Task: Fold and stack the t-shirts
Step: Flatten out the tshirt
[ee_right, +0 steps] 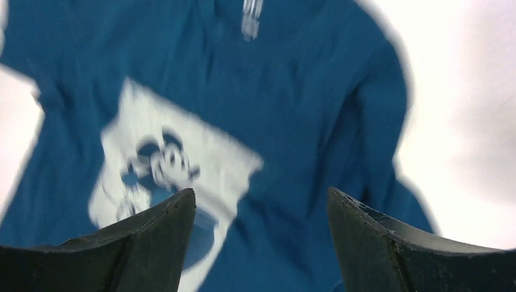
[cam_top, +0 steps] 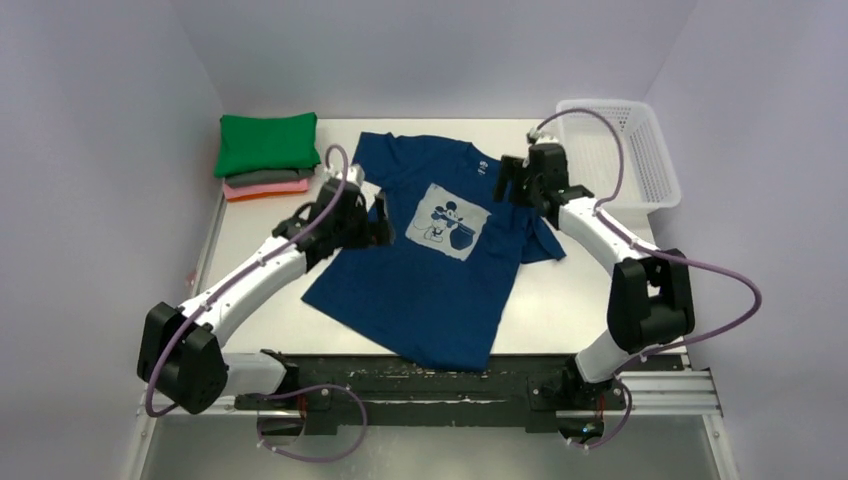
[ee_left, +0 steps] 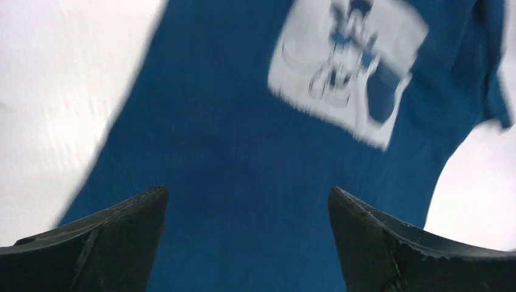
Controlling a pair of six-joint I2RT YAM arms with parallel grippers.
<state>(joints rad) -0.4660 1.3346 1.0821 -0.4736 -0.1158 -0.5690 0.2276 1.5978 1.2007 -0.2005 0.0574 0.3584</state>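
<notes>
A navy blue t-shirt (cam_top: pixel 425 280) with a white chest print (cam_top: pixel 452 222) lies spread flat, front up, in the middle of the table. Its right sleeve is bunched. My left gripper (cam_top: pixel 382 222) hovers open and empty over the shirt's left side. In the left wrist view the shirt (ee_left: pixel 243 170) fills the space between the fingers. My right gripper (cam_top: pixel 510 180) hovers open and empty over the shirt's right shoulder. The right wrist view shows the shirt (ee_right: pixel 304 152) and its print below. A folded stack of green (cam_top: pixel 266 143), grey (cam_top: pixel 268 178) and pink-orange (cam_top: pixel 266 189) t-shirts sits at the back left.
A white plastic mesh basket (cam_top: pixel 640 165) stands at the back right, beside the right arm. The white table (cam_top: pixel 250 240) is bounded by purple walls on the left, back and right.
</notes>
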